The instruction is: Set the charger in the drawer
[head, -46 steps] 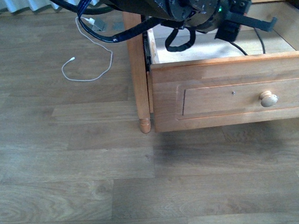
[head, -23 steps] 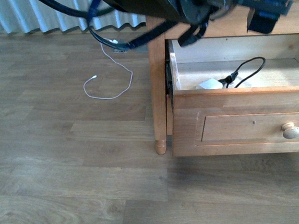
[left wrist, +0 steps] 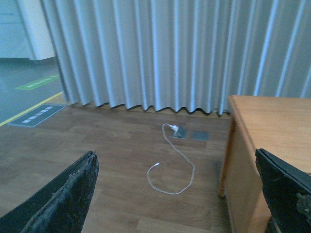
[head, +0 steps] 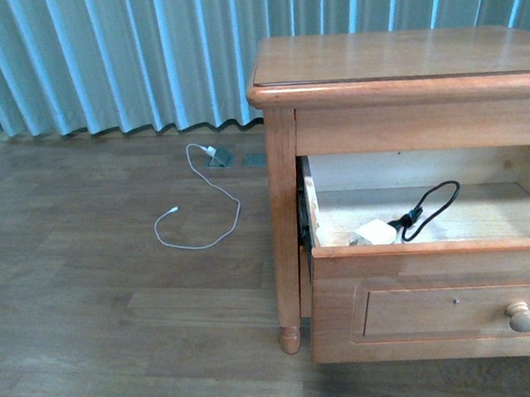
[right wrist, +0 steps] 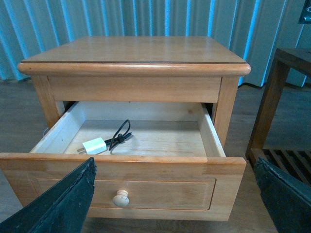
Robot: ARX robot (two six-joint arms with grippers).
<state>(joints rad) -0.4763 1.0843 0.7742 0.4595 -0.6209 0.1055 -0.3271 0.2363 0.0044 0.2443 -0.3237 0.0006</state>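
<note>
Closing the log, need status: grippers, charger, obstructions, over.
Left gripper, right gripper open, empty. Charger lies inside the open drawer, black cable attached. White cable on floor, clear of nightstand.

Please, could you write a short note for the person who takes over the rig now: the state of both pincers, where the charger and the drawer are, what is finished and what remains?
Left pincer: open, holds nothing.
Right pincer: open, holds nothing, facing the drawer.
Charger: lies inside the pulled-out drawer, near its front wall, with its black cable curled beside it.
Done: the charger is in the drawer.
Left: probably nothing; the drawer stands open, so close it only if wanted.
</note>
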